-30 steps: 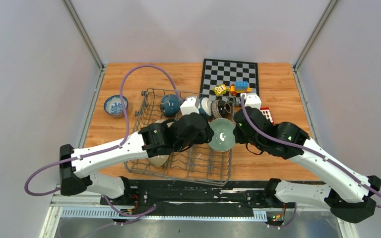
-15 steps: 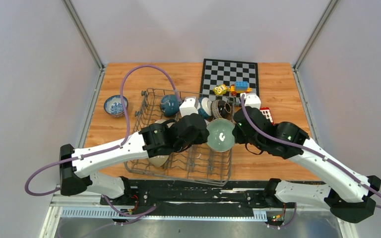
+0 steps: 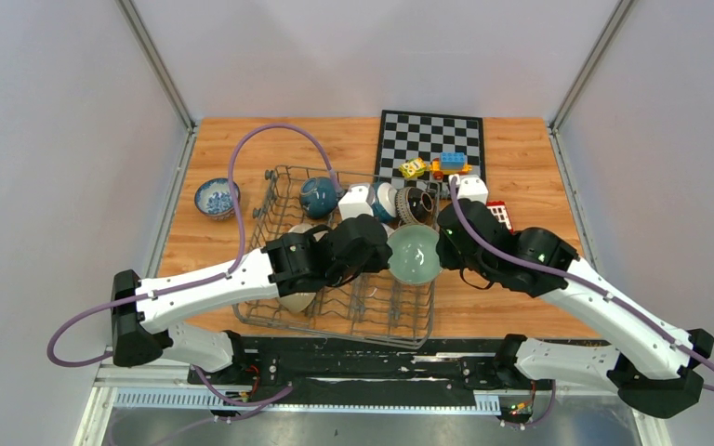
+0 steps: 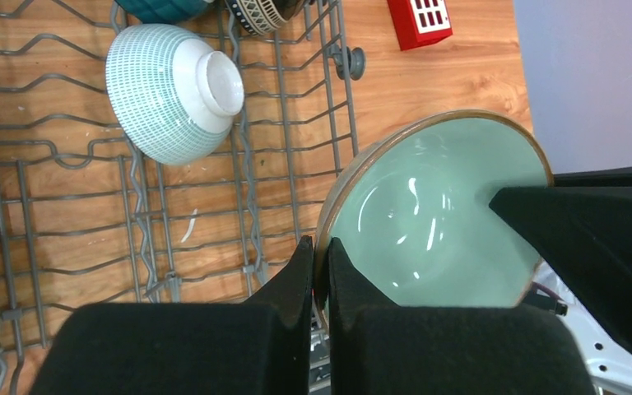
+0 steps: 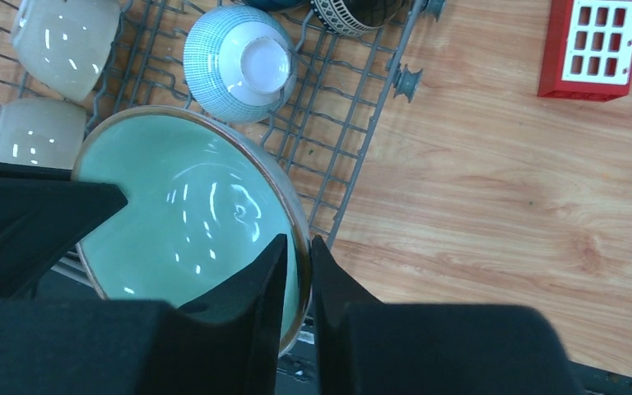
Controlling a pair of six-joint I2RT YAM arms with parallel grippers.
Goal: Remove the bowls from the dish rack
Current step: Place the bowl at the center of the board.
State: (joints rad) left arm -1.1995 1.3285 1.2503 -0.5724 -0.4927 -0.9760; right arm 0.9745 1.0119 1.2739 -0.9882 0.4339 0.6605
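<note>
Top view: I'm holding the pale celadon green ceramic bowl (image 3: 414, 255) in the air over the right part of the grey wire dish rack (image 3: 372, 311), with its opening facing up at the camera. It is round, so it has no long axis. The left gripper (image 3: 388, 253) is meeting its left rim and the right gripper (image 3: 440, 249) its right rim. Against a second ago, the bowl is sitting a touch closer to the left gripper and to the near edge. A small blue-and-white patterned bowl (image 3: 216, 198) is standing upright on the wooden table (image 3: 521, 158), left of the rack.

Left wrist view: my left fingers (image 4: 304, 263) are clamping the green bowl's brown-edged rim (image 4: 436, 222) between them, which they were not doing a second ago. The glazed inside is facing this camera. Below, a blue-hatched white bowl (image 4: 173, 90) is lying foot-up in the rack (image 4: 280, 123).

Right wrist view: the right fingers (image 5: 271, 271) are straddling the opposite rim of the green bowl (image 5: 189, 214). I cannot tell whether they are pressing it or slack. Two glossy beige bowls (image 5: 66, 41) are resting in the rack at upper left, and a red toy block (image 5: 597, 45) is lying on the table outside it.
</note>
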